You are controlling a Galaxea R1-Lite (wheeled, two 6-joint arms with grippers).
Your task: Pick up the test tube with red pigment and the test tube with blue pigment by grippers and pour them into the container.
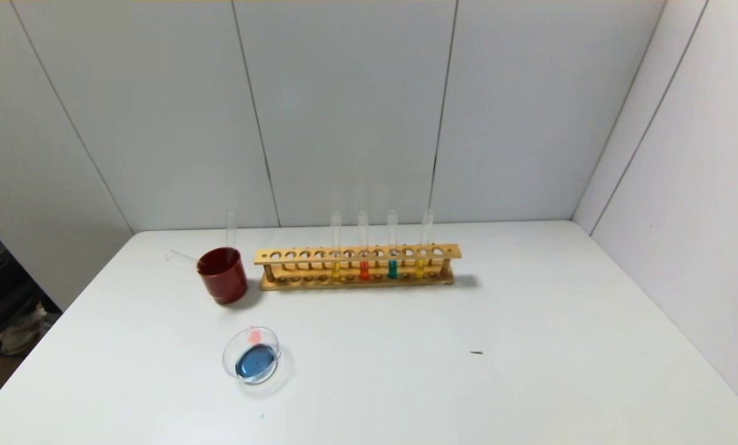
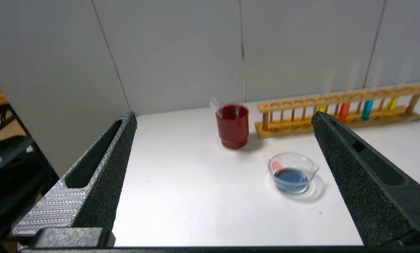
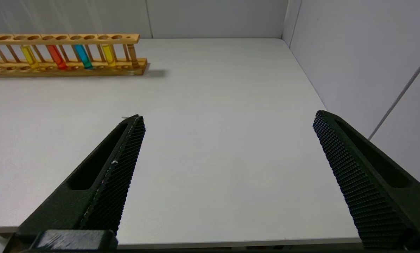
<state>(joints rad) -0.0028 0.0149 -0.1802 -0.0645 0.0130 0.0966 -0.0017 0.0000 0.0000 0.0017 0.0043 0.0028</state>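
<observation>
Rack: a wooden test tube rack [image 1: 358, 267] stands on the white table [image 1: 530, 321] close to the rear wall panels, holding four upright tubes.
Red tube: the test tube with red pigment [image 1: 363, 247] sits in the rack, a yellow tube on its left.
Blue tube: the test tube with blue pigment [image 1: 392, 246] stands just right of the red one.
Container: the container [image 1: 252, 355], in front of the rack's left end, holds blue liquid with a pink smear.
Cup: a dark red cup [image 1: 222, 275] beside the rack's left end holds clear tubes.
Left gripper: left gripper [image 2: 224, 119], jaws spread wide and empty, well short of the rack.
Right gripper: right gripper [image 3: 227, 119], also gaping and empty, well apart from the rack's right end.
</observation>
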